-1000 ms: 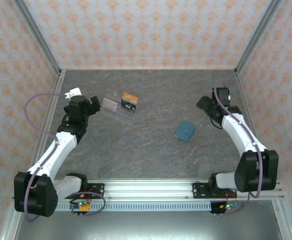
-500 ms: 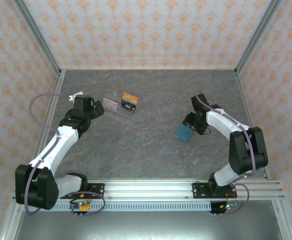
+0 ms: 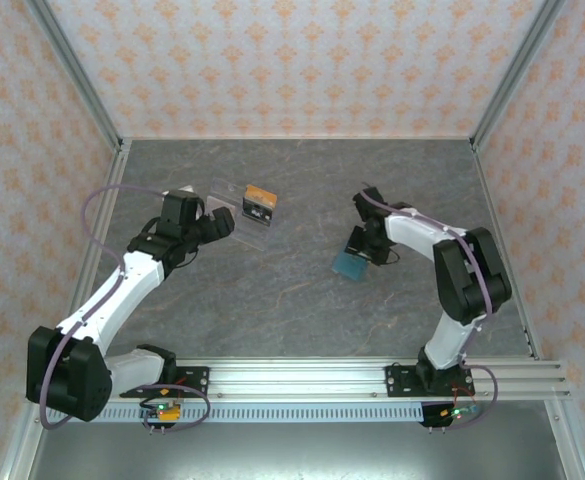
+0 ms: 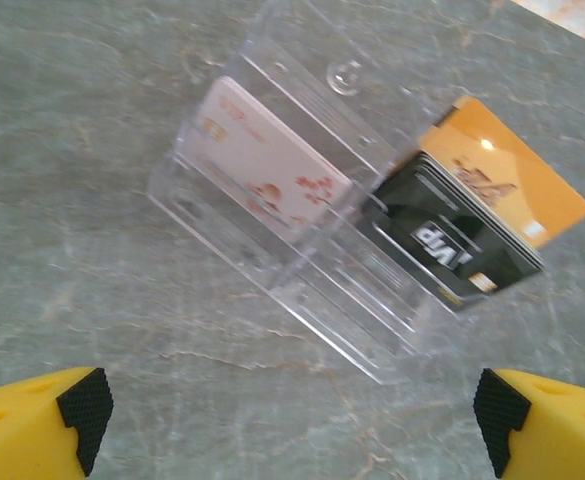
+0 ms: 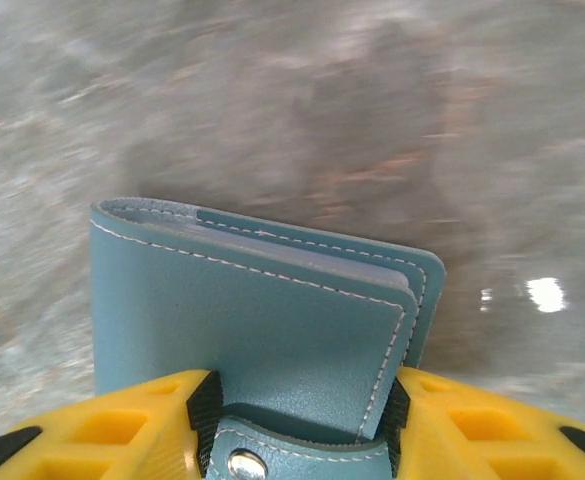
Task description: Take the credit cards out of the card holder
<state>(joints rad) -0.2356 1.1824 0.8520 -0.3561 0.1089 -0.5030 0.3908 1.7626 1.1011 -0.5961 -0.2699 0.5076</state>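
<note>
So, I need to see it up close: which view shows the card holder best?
The right wrist view: the card holder, closed, sits large between the right fingers. The top external view shows it as a small teal patch.

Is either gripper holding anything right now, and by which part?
The right gripper pinches the card holder across its two sides, at the snap-tab end. The left gripper is open and holds nothing.

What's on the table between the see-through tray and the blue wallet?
Nothing. In the top view the grey table is bare between the clear plastic tray and the teal card holder.
</note>
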